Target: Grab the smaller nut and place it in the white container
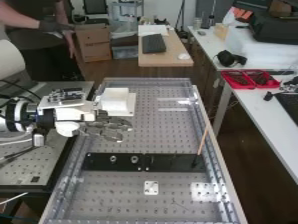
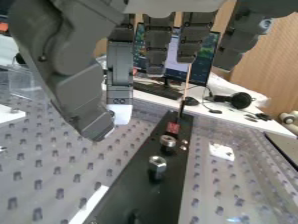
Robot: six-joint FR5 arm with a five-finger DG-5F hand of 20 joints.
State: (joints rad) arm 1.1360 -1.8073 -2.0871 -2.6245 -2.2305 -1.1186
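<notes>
The black bar lies crosswise on the perforated bench, nearer its near edge than its far one, presumably to present the parts at known, repeatable positions. The larger nut and the bearing stand in a row on the bar's left half, set apart, likely so that one part can be gripped without disturbing its neighbour.

Away from the larger nut, at the bar's right end, is a dark upright part, a thin post carrying a wooden stick.

The white container sits near the bench's far left corner, off the bar. This location appears chosen to keep the transfer short and the pick area unobstructed.

The hand is above the bench's left side, between container and bar. Its fingers are nearly closed, the thumb close to them; nothing is visible in its grasp. The hand points sideways, in a pinch.

The task appears to be at the transfer step. The next move should bring the smaller nut (a small part, liable to slip or tip) over the white container.
</notes>
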